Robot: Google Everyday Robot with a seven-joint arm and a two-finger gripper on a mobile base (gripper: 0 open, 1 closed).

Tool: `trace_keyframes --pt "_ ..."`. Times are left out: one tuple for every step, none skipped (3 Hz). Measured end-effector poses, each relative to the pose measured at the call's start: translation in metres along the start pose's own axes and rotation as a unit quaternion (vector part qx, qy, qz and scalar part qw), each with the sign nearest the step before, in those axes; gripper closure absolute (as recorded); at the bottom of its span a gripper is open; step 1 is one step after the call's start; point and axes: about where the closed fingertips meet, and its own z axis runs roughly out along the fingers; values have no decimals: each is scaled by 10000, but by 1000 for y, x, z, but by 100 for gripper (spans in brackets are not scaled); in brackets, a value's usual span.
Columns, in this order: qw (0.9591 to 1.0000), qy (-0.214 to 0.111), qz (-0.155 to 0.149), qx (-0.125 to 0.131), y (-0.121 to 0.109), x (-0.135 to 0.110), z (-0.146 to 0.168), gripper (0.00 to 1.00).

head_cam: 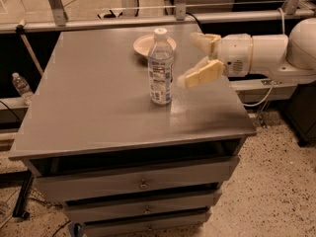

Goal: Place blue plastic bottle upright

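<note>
The blue plastic bottle stands upright on the grey table, just in front of a white bowl. It is clear, with a white cap and a pale label with a dark patch. My gripper is to the right of the bottle, open, with its two tan fingers spread apart and not touching the bottle. The white arm reaches in from the right.
A smaller clear bottle with a white cap stands on a ledge at the far left. A metal rail runs behind the table. Drawers sit under the tabletop.
</note>
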Motion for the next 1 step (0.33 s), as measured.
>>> trace_keyframes --pt "9975 471 97 523 -13 -4 -65 0"
